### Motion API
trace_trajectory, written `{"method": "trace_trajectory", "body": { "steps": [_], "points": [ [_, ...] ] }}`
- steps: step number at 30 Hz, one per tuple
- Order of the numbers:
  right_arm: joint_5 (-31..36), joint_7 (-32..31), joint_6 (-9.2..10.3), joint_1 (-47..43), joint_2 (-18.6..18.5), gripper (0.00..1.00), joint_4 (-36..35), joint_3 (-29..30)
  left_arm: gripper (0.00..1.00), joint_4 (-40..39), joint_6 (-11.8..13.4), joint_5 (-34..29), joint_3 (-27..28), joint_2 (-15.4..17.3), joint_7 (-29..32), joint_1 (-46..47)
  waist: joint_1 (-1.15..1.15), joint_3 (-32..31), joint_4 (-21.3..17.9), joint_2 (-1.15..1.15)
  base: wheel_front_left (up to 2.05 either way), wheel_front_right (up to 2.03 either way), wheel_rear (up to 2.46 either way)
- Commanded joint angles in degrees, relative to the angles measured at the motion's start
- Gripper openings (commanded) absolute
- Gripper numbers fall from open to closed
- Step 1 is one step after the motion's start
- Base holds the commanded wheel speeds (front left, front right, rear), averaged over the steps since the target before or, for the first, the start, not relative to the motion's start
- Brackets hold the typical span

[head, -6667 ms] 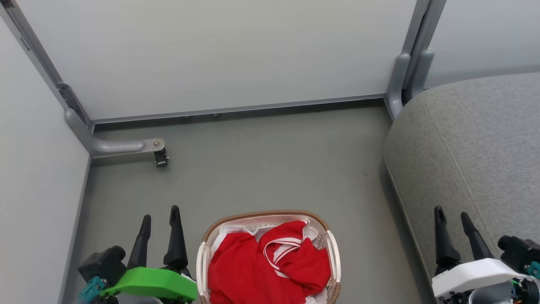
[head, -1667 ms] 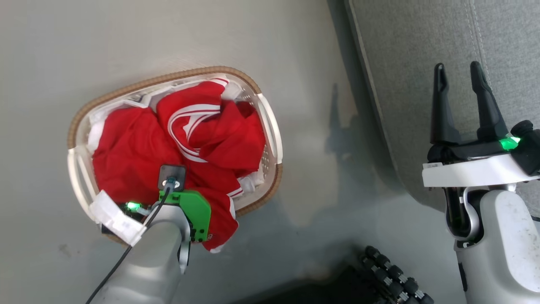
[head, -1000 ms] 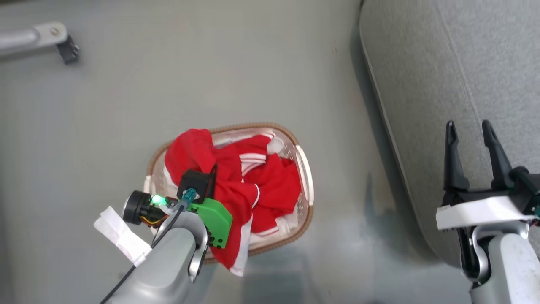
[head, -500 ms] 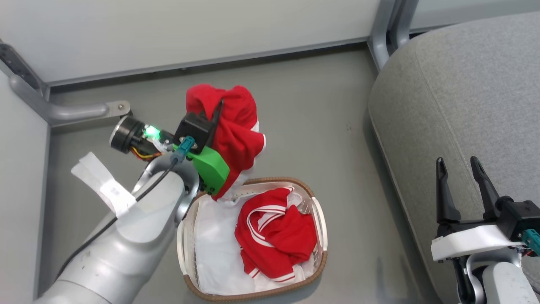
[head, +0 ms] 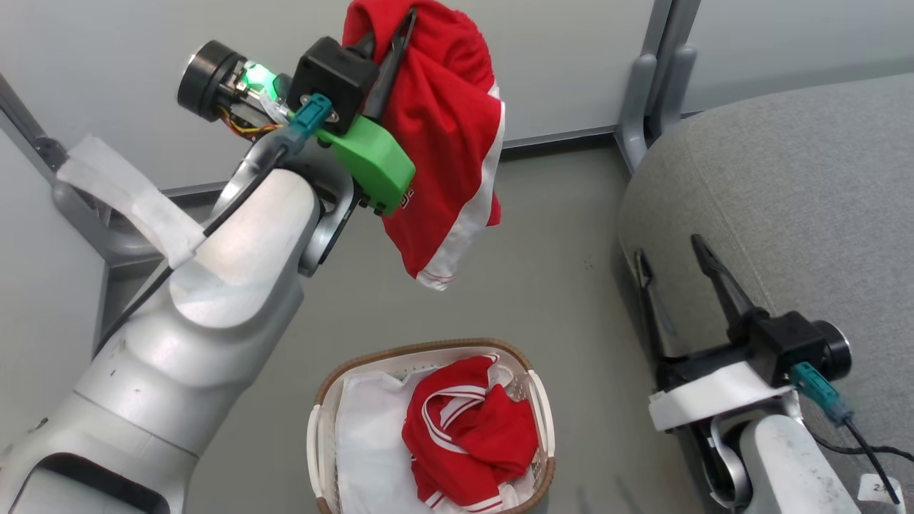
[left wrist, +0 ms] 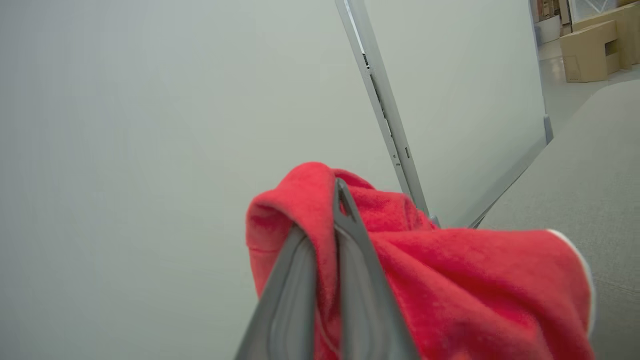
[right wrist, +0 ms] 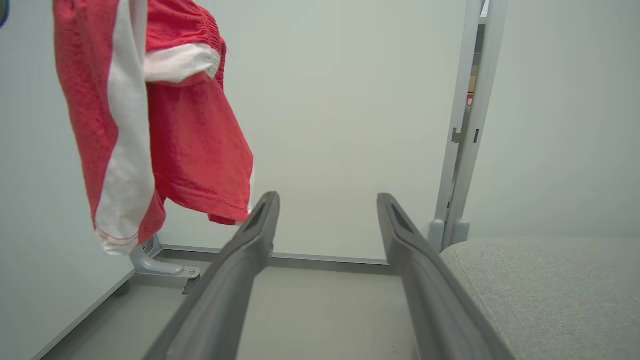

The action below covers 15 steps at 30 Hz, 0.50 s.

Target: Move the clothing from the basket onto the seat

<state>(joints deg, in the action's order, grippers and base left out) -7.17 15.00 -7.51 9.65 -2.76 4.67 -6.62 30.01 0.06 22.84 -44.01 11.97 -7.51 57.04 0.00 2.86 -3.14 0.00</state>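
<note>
Grey floor (head: 557,300), left fingers (left wrist: 351,265) pinching red clothing (head: 443,121), right fingers (right wrist: 240,280) spread, arm label (head: 875,488) illegible.

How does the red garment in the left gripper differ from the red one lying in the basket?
The held garment hangs in the air, pinched in the shut left gripper; the basket garment lies crumpled on a white cloth inside the basket. The held garment shows a broad white panel; the basket garment shows narrow white double stripes. Both are bright red with white trim; neither is on the seat.
</note>
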Motion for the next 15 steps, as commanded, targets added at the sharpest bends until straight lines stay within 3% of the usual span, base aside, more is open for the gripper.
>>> {"method": "trace_trajectory", "body": {
  "steps": [1, 10, 15],
  "points": [
    [-0.73, 0.28, 0.03, 1.31, -0.22, 1.00, 0.24, -1.33, 0.00, -0.55, 0.33, 0.56, 0.52, -0.01, 0.28, 1.13, 0.00, -0.33, -0.15, 0.00, 0.00, 0.00, 0.00],
    [-5.10, 0.28, 0.04, 9.28, -0.25, 1.00, 3.48, -14.54, 0.00, -3.14, 1.02, 2.04, 0.17, -2.01, 1.27, 0.55, 0.00, -1.46, 0.47, 0.00, 0.00, 0.00, 0.00],
    [-6.31, 0.28, 0.04, 14.23, -0.26, 1.00, 7.62, -18.46, 0.00, -3.29, 1.04, 2.66, -0.53, -3.14, 1.15, -0.63, 0.00, -2.05, 1.01, 0.00, 0.00, 0.00, 0.00]
  ]
}}
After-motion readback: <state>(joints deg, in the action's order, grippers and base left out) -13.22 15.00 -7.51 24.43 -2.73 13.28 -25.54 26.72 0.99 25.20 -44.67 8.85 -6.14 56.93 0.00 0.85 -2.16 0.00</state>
